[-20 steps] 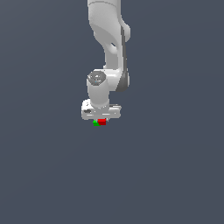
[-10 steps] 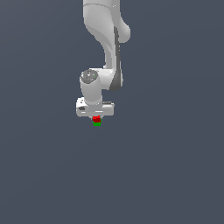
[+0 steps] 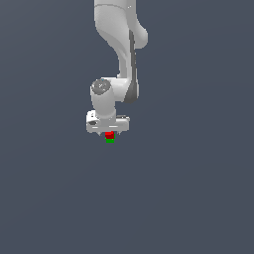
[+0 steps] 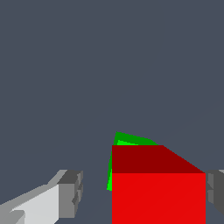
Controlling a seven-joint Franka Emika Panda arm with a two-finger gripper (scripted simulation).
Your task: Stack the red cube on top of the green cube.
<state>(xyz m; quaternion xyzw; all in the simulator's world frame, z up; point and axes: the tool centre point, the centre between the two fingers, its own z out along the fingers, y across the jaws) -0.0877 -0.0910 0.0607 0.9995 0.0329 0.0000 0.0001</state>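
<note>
The red cube (image 3: 109,134) sits directly on top of the green cube (image 3: 109,141) in the exterior view. My white gripper (image 3: 109,131) hangs straight above the pair, its fingers down around the red cube. In the wrist view the red cube (image 4: 157,188) fills the space between the fingers, and only an edge of the green cube (image 4: 127,141) peeks out behind it. One grey finger pad (image 4: 72,192) stands clearly apart from the red cube, and the other pad (image 4: 215,188) is right beside it. The gripper (image 4: 142,192) is open.
The arm's white links (image 3: 119,44) rise above the gripper. A plain dark grey floor (image 3: 198,198) surrounds the cubes on all sides.
The gripper has moved toward the exterior view's left, carrying the red cube from beside the green cube to on top of it. The arm has stayed still since half a second ago.
</note>
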